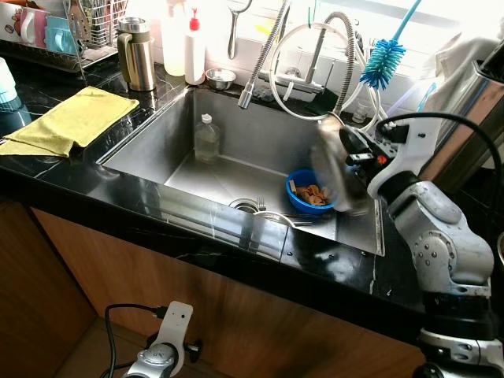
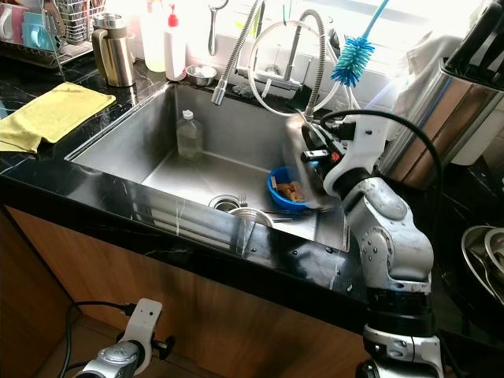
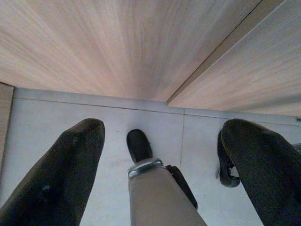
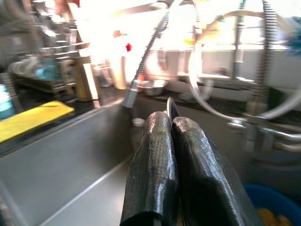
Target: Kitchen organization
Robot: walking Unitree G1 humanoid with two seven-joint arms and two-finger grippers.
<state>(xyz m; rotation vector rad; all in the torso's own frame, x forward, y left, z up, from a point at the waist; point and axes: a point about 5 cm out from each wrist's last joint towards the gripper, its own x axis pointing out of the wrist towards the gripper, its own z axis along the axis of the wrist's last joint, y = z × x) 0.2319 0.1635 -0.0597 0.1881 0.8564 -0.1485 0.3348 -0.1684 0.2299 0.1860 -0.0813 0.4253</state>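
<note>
The plate [image 1: 335, 169] is pinched by its rim in your right gripper [image 4: 170, 123], fingers pressed together on the thin edge. It hangs tilted and blurred over the sink [image 1: 150, 134], just above the blue bowl [image 1: 309, 193] at about 3 o'clock in the basin. Treat it as stiff, probably metal, wet and slick; an edge grip lets it swing, so move slowly and keep it over the basin. A bottle [image 1: 206, 138] stands at 10 o'clock. Your left gripper [image 3: 160, 160] hangs idle by the cabinet, fingers spread.
</note>
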